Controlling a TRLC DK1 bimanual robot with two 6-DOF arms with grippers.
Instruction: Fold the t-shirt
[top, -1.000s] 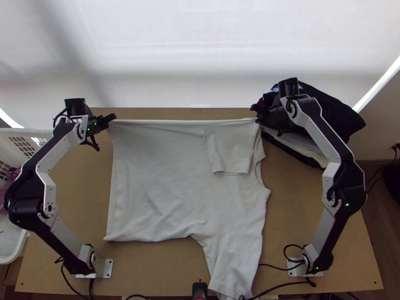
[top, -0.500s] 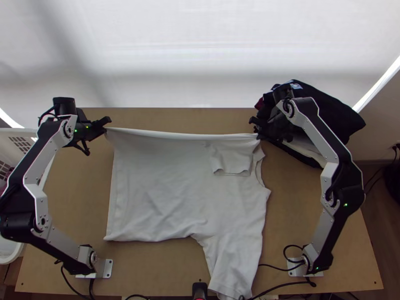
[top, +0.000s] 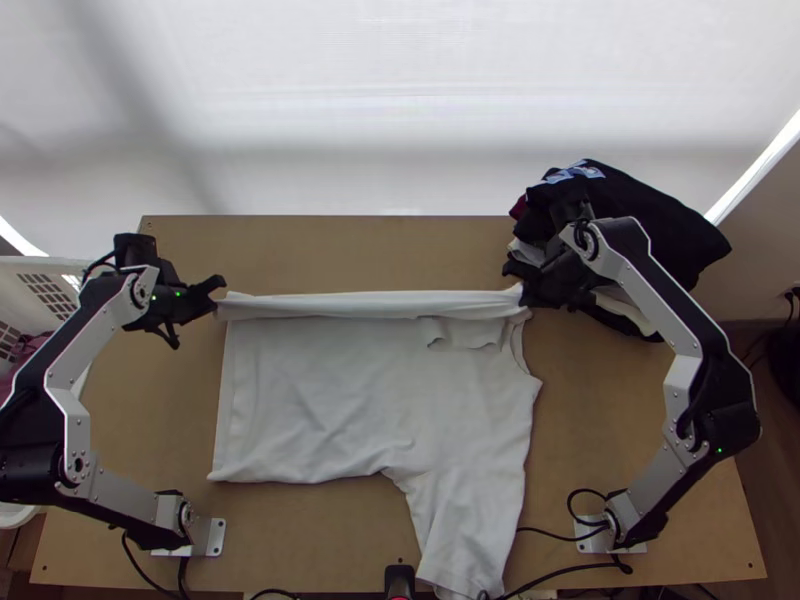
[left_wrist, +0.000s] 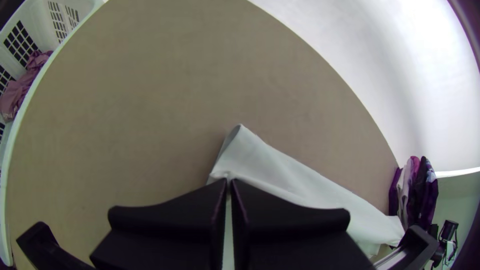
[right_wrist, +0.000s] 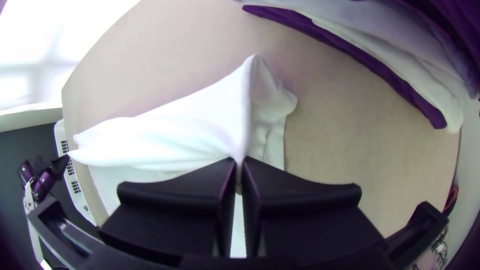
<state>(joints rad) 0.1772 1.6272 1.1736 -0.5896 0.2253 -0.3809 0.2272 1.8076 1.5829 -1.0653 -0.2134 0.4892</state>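
Top view, white t-shirt (top: 330, 400) on the bench (top: 620, 430), its far edge strung between left tool (top: 219, 296) and right tool (top: 521, 289) (each closed tight, pinching cloth).

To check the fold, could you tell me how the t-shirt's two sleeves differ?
The far sleeve is turned in over the body; the near sleeve points toward the table's near edge. The lifted cloth hides part of the far one, none of the near one. Both are white.
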